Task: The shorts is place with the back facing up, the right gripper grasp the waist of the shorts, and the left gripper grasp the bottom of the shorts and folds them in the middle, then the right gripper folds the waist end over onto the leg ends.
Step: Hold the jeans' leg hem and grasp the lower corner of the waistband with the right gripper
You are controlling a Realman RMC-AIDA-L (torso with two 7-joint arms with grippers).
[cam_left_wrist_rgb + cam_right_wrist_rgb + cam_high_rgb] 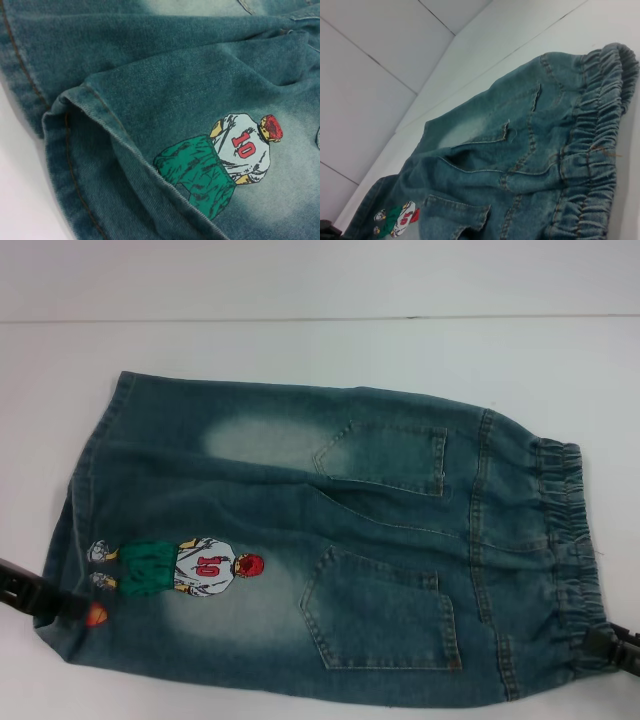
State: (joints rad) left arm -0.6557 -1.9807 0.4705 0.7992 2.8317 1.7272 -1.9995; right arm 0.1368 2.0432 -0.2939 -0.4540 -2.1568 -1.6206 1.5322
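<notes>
The faded blue denim shorts (330, 540) lie flat on the white table, back up, with both patch pockets showing. The ruffled elastic waist (565, 540) points right and the leg hems (85, 490) point left. The cartoon player numbered 10 (180, 565) and a small orange ball patch (97, 616) sit near the front hem. My left gripper (40, 595) is at that front hem corner, touching the denim. My right gripper (612, 645) is at the front end of the waist. The left wrist view shows the hem (65, 150) and the player (225, 160) up close; the right wrist view shows the waistband (600, 125).
The white table (300, 350) runs back past a thin seam that crosses the head view. Bare tabletop lies behind the shorts and to their left. A tiled wall (380, 65) fills the background of the right wrist view.
</notes>
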